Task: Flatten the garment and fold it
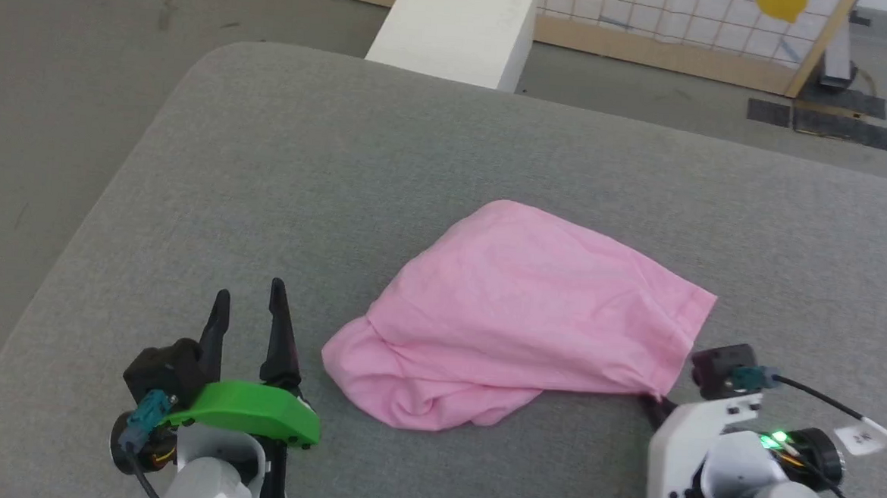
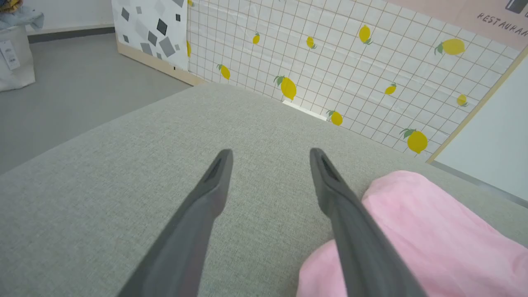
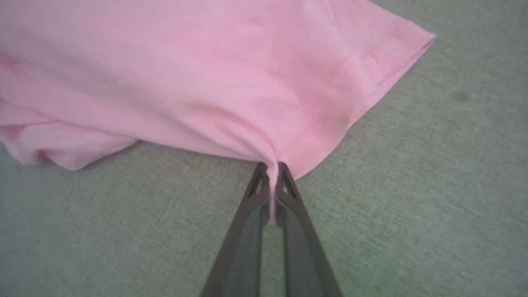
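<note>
The light-pink garment (image 1: 516, 313) lies bunched in a loose heap on the grey padded surface (image 1: 279, 195), its stitched hem at the right side. My right gripper (image 3: 270, 167) is shut on the garment (image 3: 198, 74), pinching a fold of its near edge beside the hem corner; in the head view that gripper (image 1: 652, 400) sits at the cloth's lower right corner, fingers mostly hidden. To the left of the heap, my left gripper (image 1: 249, 299) is open and touches no cloth. The left wrist view shows the left gripper (image 2: 270, 154) over bare surface, with the garment (image 2: 433, 231) to its right.
The grey surface's rounded left edge (image 1: 71, 260) drops to the floor. Beyond the far edge stand a white block (image 1: 463, 26) and a lemon-print grid panel (image 2: 350, 70). Bare surface lies around the heap on all sides.
</note>
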Controlling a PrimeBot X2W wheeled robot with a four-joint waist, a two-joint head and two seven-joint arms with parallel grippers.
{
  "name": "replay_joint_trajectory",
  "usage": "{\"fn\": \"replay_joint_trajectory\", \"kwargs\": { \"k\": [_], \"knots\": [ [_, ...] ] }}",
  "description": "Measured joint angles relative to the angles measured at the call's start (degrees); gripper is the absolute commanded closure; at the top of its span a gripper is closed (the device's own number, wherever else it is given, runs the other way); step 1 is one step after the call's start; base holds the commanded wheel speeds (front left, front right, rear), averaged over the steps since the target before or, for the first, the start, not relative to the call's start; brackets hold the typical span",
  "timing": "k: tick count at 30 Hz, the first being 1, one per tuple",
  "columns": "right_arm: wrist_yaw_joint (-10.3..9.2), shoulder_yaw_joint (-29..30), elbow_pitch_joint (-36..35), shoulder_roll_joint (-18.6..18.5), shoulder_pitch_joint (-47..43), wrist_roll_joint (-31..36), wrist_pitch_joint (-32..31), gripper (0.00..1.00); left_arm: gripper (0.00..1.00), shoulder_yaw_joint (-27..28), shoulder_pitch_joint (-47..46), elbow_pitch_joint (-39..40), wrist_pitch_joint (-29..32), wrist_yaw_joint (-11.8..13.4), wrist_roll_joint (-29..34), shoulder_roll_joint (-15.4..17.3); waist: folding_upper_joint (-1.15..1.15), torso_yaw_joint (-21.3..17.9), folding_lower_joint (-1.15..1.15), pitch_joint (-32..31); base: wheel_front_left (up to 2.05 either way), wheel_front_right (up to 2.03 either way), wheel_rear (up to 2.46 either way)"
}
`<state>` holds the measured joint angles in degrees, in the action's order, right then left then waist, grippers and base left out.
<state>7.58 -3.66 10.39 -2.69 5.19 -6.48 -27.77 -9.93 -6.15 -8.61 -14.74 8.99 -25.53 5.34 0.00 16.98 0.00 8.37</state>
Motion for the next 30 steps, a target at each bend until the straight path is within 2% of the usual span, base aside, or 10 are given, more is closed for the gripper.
{"fn": "replay_joint_trajectory", "kwargs": {
  "k": [3,4,9,12,17,18,19,25,30],
  "knots": [
    [-0.01,3.65,-2.8,-0.02,-1.81,0.0,1.14,1.0,0.0,0.92,0.22,-0.01,0.0,-0.81,1.38,-0.26,0.0,-1.65,0.0,-0.51,0.0,0.0,0.0],
    [0.0,8.94,-6.06,0.0,-4.14,1.2,1.4,1.0,0.0,1.66,0.41,-0.2,-0.01,-1.68,2.25,-0.45,0.0,-3.66,0.0,-1.14,0.0,0.0,0.0],
    [-0.01,19.57,-10.54,-0.13,-8.47,3.44,1.44,1.0,0.0,2.05,0.57,-1.13,-0.04,-2.56,2.88,-0.77,0.0,-7.5,0.0,-2.15,0.0,0.0,0.0],
    [0.0,24.82,-11.15,-0.12,-10.21,4.95,1.25,1.0,0.0,1.83,0.65,-2.0,-0.04,-3.15,3.14,-0.9,0.0,-10.12,0.0,-2.66,0.0,0.0,0.0],
    [0.0,28.61,-9.0,-0.14,-11.7,4.94,2.79,1.0,0.0,0.2,0.6,-3.53,-0.03,-4.67,3.27,-1.15,0.0,-14.05,0.0,-3.39,0.0,0.0,0.0],
    [0.0,28.47,-8.57,-0.13,-11.75,4.46,3.66,0.58,0.0,-0.15,0.57,-3.78,0.04,-5.0,3.26,-1.21,0.0,-14.69,0.0,-3.51,0.0,0.0,0.0],
    [0.0,28.16,-7.97,-0.15,-11.76,3.63,5.1,0.0,0.0,-0.94,0.5,-4.07,0.44,-5.55,3.23,-1.33,0.0,-15.67,0.0,-3.69,0.0,0.0,0.0],
    [-0.01,23.88,-6.84,-0.14,-11.75,-0.03,13.04,0.0,0.0,-7.02,-1.69,-6.14,4.1,-8.5,2.23,-1.85,0.0,-19.68,0.0,-4.34,0.0,0.0,0.0],
    [-0.01,19.64,-6.97,-0.14,-11.27,-0.24,18.31,0.0,0.0,-12.54,-8.23,-10.87,10.31,-8.92,1.78,-2.22,0.0,-22.46,0.0,-4.21,0.0,0.0,0.0]
  ]
}}
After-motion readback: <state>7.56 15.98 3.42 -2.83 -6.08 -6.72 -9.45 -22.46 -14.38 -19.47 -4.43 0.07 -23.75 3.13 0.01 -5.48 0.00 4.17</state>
